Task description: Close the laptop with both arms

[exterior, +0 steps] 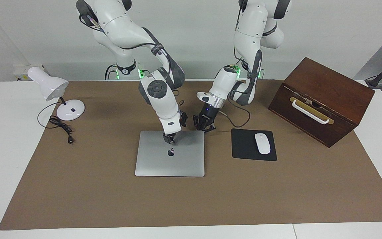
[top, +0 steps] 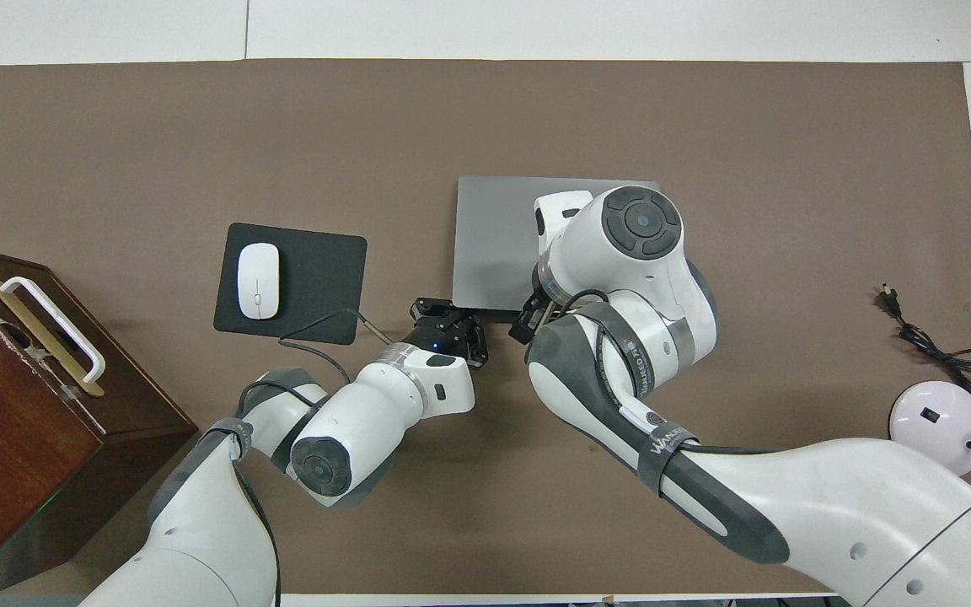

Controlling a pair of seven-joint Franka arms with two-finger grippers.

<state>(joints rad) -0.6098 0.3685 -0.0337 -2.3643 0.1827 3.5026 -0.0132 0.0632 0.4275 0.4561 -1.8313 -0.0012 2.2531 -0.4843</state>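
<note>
The silver-grey laptop (exterior: 184, 162) (top: 494, 236) lies shut and flat on the brown mat, apple logo up. My right gripper (exterior: 168, 139) points down onto the lid just on the robots' side of the logo, fingers wide open, seemingly just above the lid. In the overhead view the right arm's wrist hides that gripper and much of the lid. My left gripper (exterior: 204, 126) (top: 445, 316) is shut with nothing in it, low at the laptop's corner nearest the robots toward the left arm's end, beside the edge rather than on the lid.
A black mouse pad (exterior: 244, 146) with a white mouse (exterior: 262, 143) lies beside the laptop toward the left arm's end. A dark wooden box (exterior: 320, 99) with a white handle stands past it. A white desk lamp (exterior: 50, 87) and its cord (exterior: 61, 127) sit at the right arm's end.
</note>
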